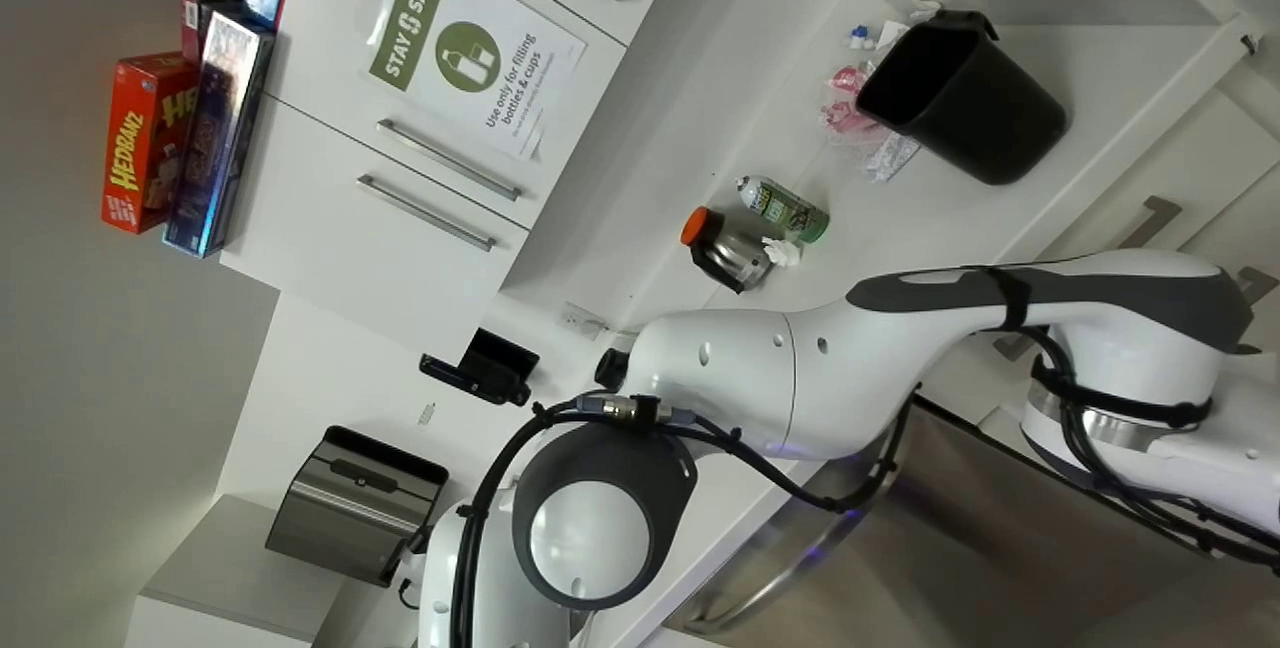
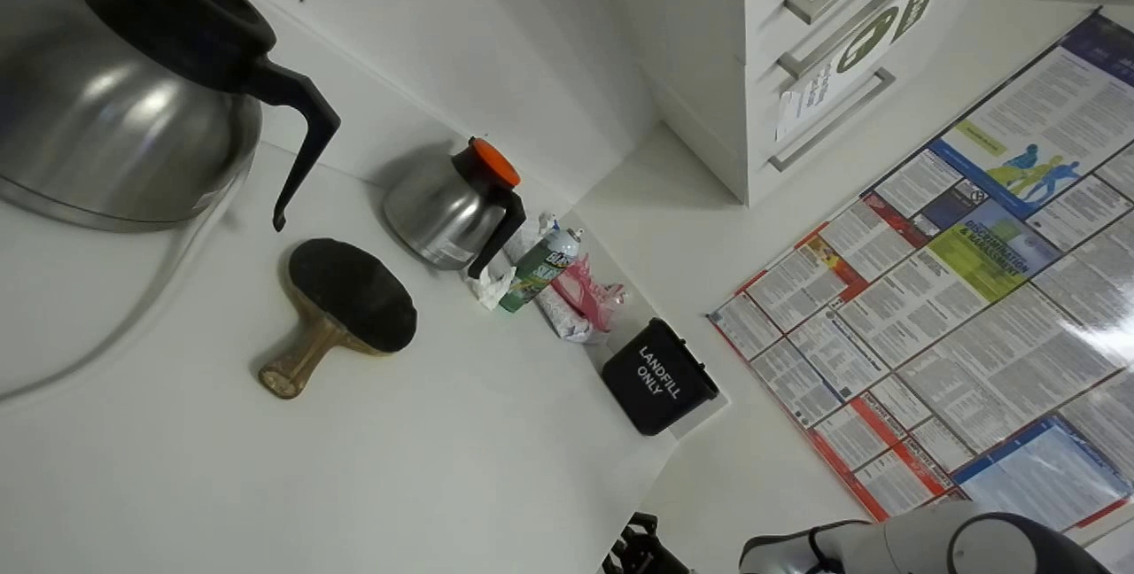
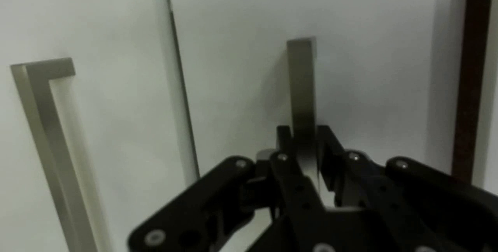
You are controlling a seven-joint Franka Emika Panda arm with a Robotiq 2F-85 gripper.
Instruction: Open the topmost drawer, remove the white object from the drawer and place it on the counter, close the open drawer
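Camera set: 2 exterior views, both rolled well off level; 1 wrist view.
In an exterior view, lens on the room side, arm [image 1: 830, 368] large in foreground, facing counter [image 1: 930, 218] and cupboards [image 1: 310, 198]. In an exterior view, lens over the counter, near large coffee pot [image 2: 142, 104], looking along the counter to bin [image 2: 656, 375] and poster [image 2: 966, 335]. In both exterior views: small coffee pot [image 2: 443, 211], spray can [image 2: 540, 271], bin, sign [image 1: 475, 53]. Wrist view: close-up, facing drawer [image 3: 233, 88] and handle [image 3: 301, 77], gripper [image 3: 304, 135] in from lower edge.
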